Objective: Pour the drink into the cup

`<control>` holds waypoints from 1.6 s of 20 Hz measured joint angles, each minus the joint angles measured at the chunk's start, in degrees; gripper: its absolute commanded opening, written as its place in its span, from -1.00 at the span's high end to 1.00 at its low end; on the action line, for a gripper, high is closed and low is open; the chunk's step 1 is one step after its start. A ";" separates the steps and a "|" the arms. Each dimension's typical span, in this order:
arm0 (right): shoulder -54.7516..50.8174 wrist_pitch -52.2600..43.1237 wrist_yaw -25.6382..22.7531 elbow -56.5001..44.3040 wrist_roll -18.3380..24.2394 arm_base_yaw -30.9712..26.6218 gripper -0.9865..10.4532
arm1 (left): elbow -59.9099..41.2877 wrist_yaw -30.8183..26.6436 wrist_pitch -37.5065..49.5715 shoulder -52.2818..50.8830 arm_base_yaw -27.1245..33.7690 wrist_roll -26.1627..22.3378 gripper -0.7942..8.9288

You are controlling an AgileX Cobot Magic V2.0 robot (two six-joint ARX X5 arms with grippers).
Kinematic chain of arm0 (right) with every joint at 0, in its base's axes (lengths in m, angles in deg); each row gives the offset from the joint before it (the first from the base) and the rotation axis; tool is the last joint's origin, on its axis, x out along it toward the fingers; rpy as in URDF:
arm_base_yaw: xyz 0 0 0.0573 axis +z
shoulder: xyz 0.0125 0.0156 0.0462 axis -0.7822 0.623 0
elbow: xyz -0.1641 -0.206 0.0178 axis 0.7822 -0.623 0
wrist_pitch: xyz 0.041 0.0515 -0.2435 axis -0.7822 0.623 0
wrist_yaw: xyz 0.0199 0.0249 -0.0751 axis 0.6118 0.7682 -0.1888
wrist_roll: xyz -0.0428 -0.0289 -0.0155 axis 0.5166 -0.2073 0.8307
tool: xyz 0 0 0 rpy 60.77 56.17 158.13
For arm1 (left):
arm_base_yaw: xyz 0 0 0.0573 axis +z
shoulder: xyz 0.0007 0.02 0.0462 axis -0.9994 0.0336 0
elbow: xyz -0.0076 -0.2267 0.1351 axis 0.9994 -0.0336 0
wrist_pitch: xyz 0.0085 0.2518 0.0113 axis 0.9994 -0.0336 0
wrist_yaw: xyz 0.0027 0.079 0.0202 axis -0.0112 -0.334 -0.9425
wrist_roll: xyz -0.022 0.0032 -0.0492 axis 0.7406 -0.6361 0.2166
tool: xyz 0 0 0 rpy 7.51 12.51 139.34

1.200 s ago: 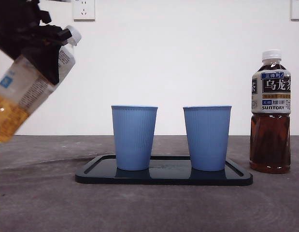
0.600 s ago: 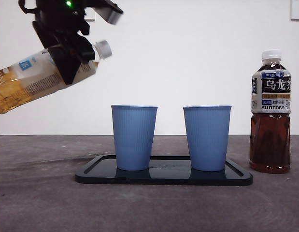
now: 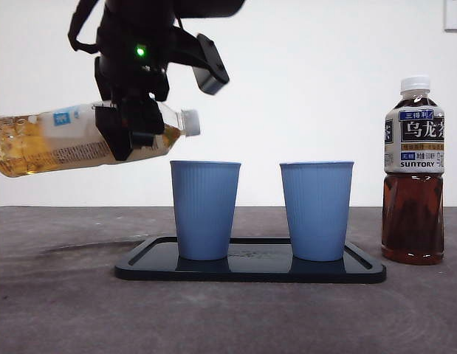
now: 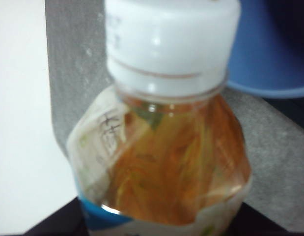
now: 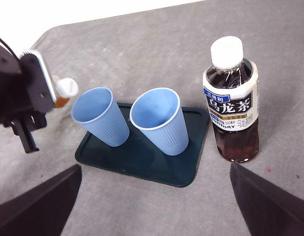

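The left gripper is clamped on the pale tea bottle, held nearly level, its white cap just above the left cup at the tray's left end. The right gripper hovers, jaws apart.

The left gripper's fingers are covering the tea bottle's middle label; a wall socket is running off-frame.

We see ribbed, matt blue plastic cups on a glossy dark tray, a clear plastic bottle with papery label and smooth white cap, and a rough, matt grey tabletop.
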 measured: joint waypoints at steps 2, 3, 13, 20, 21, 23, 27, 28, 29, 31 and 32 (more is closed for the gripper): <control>0.00 -0.02 -0.02 0.00 0.00 0.00 -0.02 | 0.00 -3.43 0.02 0.81 -0.46 -1.03 0.55; 0.00 0.00 0.00 0.00 0.00 0.00 -0.02 | 0.00 -4.66 0.04 0.92 -0.57 -1.49 0.55; 0.00 -0.02 0.00 0.00 0.00 0.00 -0.02 | 0.00 -9.11 -0.59 1.51 -0.83 -3.52 0.59; 0.00 -0.02 0.00 0.00 0.00 0.00 -0.02 | 0.00 -9.92 -2.49 1.86 -0.83 -4.72 0.59; 0.00 -0.02 0.00 0.00 0.00 0.00 -0.02 | 0.00 -9.99 -2.69 1.86 -0.83 -4.85 0.59; 0.00 0.00 0.00 0.00 0.00 0.00 -0.02 | 0.00 -10.03 -2.82 1.86 -0.94 -5.18 0.59; 0.00 0.04 0.00 0.00 0.00 0.00 -0.02 | 0.00 -10.03 -2.97 1.92 -1.49 -5.51 0.59; 0.00 0.09 0.00 0.00 0.00 0.00 -0.02 | 0.00 -10.03 -2.97 1.92 -1.49 -5.49 0.59; 0.00 0.28 0.00 0.00 0.02 0.00 -0.02 | 0.00 -10.12 -2.97 1.95 -1.53 -5.14 0.59; 0.00 0.79 0.00 0.00 0.15 0.00 -0.02 | 0.00 -10.45 -2.99 1.95 -1.68 -3.41 0.59; 0.00 0.92 0.00 0.00 0.17 0.00 -0.02 | 0.00 -10.45 -2.97 1.95 -1.70 -2.29 0.58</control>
